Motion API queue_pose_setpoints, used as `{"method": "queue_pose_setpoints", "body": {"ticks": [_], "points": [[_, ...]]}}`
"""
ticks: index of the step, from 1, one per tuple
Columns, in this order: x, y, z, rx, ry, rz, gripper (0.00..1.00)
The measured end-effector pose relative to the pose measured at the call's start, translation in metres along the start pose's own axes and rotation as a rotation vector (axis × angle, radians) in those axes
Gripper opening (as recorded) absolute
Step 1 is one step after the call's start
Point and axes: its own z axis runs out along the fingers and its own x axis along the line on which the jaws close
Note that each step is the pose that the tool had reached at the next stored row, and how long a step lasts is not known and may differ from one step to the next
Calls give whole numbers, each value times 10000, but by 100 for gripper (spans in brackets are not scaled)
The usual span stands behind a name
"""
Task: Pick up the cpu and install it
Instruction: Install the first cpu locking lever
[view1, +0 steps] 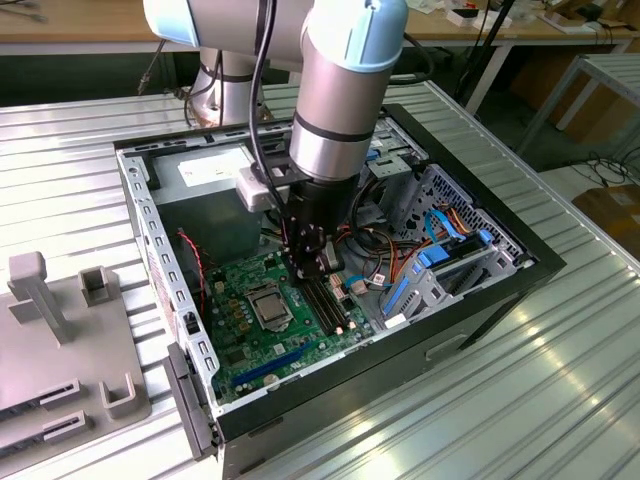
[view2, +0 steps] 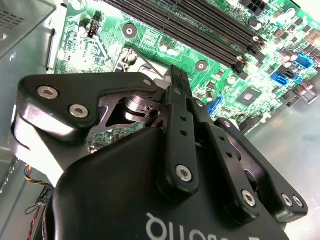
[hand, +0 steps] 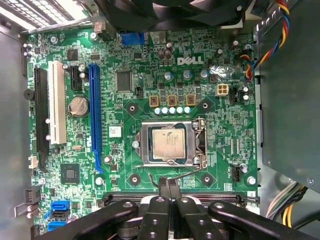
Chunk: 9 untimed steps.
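While the arm hung inside the open case, this was the state, going from the exterior view's left to its right:
Fixture: grey holder block (view1: 60, 340) sat on the ribbed table (view1: 560, 400), outside the case (view1: 350, 390).
cpu: cpu (hand: 168, 142) lay flat in the socket frame (hand: 200, 145) on the motherboard (hand: 150, 75).
gripper: gripper (hand: 168, 183) sat just beside the socket, over the memory slots (view1: 325, 305), fingers (hand: 174, 189) pressed together, nothing between them.
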Motion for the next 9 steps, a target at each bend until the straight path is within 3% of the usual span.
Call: {"method": "queue_pose_setpoints", "body": {"ticks": [4, 9], "points": [[12, 3, 8, 42, -59, 4, 11], [43, 3, 17, 52, -61, 4, 11]]}}
